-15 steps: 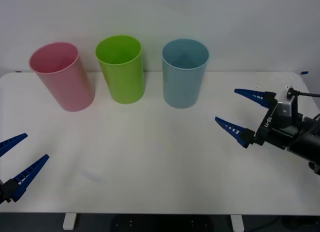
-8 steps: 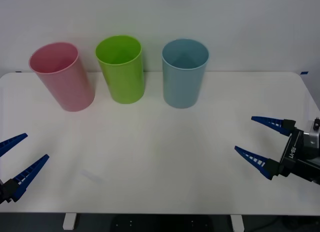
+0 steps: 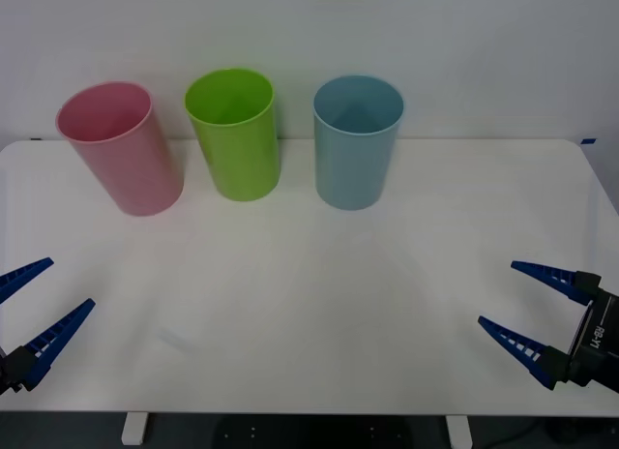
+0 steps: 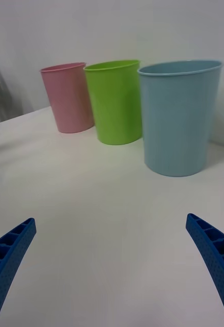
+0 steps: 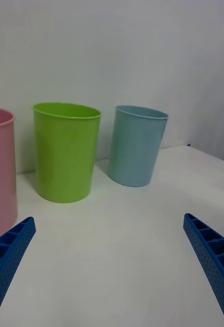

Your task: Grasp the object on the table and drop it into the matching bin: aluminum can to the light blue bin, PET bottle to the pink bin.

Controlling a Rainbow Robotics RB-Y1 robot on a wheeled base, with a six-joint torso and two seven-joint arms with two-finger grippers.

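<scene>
The right gripper (image 3: 529, 302), at the lower right of the front view, has two slim blue fingers that taper to sharp points, each with a row of small pale rectangular openings along its side. They are fixed to a black block body bearing white lettering. The left gripper (image 3: 34, 302), at the lower left, has the same pointed blue fingers (image 3: 53, 336) on a black mount. In the wrist views the fingers (image 4: 9, 255) show ribbed inner cells and a finely dotted outer surface (image 5: 211, 258).

White lettering on the right hand's (image 3: 527, 304) black body, reading "RB-Y1", no other text
</scene>
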